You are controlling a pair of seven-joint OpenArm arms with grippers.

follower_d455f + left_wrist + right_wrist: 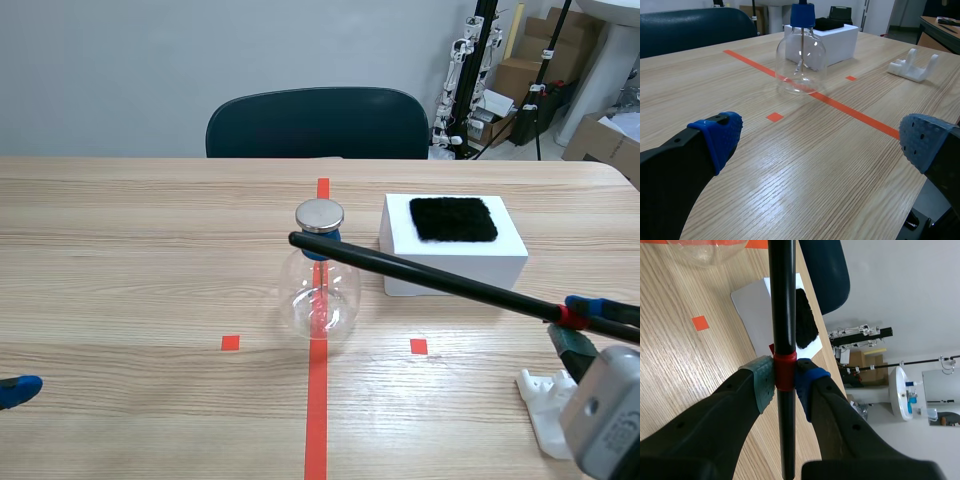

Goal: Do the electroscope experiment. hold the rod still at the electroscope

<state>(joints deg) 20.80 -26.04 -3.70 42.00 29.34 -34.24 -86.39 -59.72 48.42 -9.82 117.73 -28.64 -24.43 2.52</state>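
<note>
The electroscope [320,290] is a clear glass flask with a blue stopper and a round metal disc [319,215] on top, standing on the red tape line. A long black rod [430,280] with a red band lies slanted, its tip just under the disc at the blue stopper. My right gripper [572,325] is shut on the rod [782,340] at the red band [784,371]. My left gripper [817,145] stands open near the table's left front edge, with the flask [801,60] well ahead of it.
A white block [452,245] with a black fur pad [453,218] on top stands right of the flask. A white plastic rod stand [545,400] lies by the right arm. A dark chair [316,122] is behind the table.
</note>
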